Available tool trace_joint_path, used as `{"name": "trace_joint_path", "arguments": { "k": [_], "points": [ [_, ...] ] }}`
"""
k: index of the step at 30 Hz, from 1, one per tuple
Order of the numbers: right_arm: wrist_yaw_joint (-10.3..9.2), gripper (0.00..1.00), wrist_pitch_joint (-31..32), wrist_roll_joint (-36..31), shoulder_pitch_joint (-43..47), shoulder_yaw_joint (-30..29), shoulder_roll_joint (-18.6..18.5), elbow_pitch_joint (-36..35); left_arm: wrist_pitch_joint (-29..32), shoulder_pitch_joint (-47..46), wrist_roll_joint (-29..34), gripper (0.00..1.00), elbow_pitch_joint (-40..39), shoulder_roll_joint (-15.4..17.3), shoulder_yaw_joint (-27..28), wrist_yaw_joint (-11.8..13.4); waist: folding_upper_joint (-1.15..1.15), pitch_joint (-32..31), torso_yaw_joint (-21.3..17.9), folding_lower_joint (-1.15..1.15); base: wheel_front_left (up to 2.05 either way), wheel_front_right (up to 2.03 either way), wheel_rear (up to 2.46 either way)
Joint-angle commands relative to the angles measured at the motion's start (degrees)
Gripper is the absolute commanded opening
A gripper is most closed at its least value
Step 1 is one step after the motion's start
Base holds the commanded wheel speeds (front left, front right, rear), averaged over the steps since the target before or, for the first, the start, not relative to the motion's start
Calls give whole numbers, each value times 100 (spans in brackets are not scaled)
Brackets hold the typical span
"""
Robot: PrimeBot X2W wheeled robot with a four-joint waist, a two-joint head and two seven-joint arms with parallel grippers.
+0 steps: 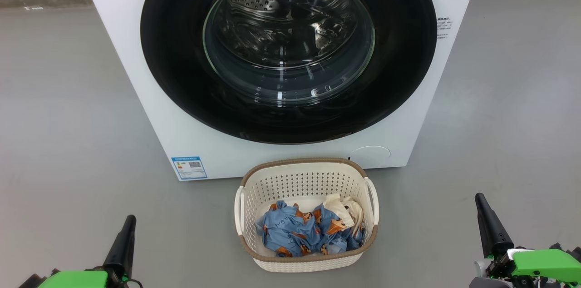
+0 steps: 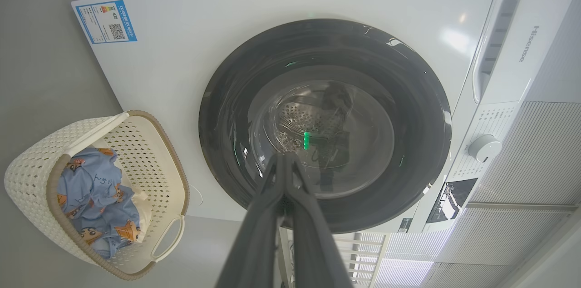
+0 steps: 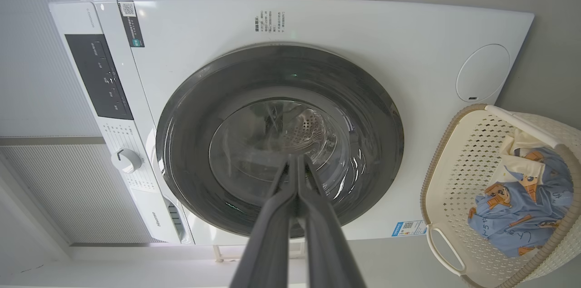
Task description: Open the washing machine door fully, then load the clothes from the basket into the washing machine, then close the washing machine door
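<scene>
Grey floor [image 1: 68, 120] lay all around the big white washing machine [image 1: 204, 151]. Well in front of the washing machine and off to the left, the left pincer [image 1: 128, 224] pointed up. Its two dark fingers were pressed tight together with nothing between them. A small blue label [image 1: 189, 167] sat low on the washing machine's front, at the left corner. The washing machine door [image 1: 288, 38] filled most of that front. It was shut flat against the washing machine, and the shiny steel drum showed through its round glass. The basket [image 1: 299, 183] stood on the floor just in front of the washing machine, below the door. The clothes [image 1: 299, 231] lay in a heap inside it. They were blue with orange-brown pictures, and a cream cloth [image 1: 342, 208] lay at their right side. A round cap [image 1: 370, 154] sat low on the washing machine's front, to the right. Well in front of the washing machine and off to the right, the right pincer [image 1: 481, 201] pointed up, squeezed tight and holding nothing.
</scene>
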Motion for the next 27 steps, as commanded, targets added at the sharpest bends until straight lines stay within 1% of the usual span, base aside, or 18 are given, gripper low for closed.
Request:
{"name": "trace_joint_path", "arguments": {
  "k": [1, 7, 8, 11, 14, 18, 21, 27],
  "points": [
    [10, 0, 45, -68, -235, 131, -25, -141, 37, -243, 91, 0, -108, 73, 198, -18, 0, 0, 0, 0, 0, 0, 0],
    [10, 0, 45, -68, -235, 131, -25, -141, 37, -243, 90, 0, -108, 73, 198, -18, 0, 0, 0, 0, 0, 0, 0],
    [0, 100, 0, 0, 0, 0, 0, 0, 0, 0, 0, 100, 0, 0, 0, -1, 0, 0, 0, 0, 0, 0, 0],
    [0, 100, -10, 2, 87, 2, 31, 165, -4, 92, -5, 100, 148, -46, -25, 0, 0, 0, 0, 0, 0, 0, 0],
    [0, 100, -48, -6, 101, 30, 36, 171, -42, 111, 20, 100, 140, -55, -34, 0, 0, 5, 2, 1, 0, 0, 0],
    [1, 100, -117, -49, 98, 75, 32, 158, -108, 114, 72, 100, 103, -43, -60, -1, 0, -6, 10, 13, 0, 0, 0],
    [1, 100, -188, -161, 91, 120, 17, 168, -180, 121, 156, 100, 62, -14, -99, -2, 0, 6, 14, 2, 0, 0, 0],
    [1, 100, -290, -507, 61, 149, 6, 181, -285, 116, 362, 100, 10, 29, -141, -2, 0, 21, 24, 0, 0, 0, 0]
  ]
}}
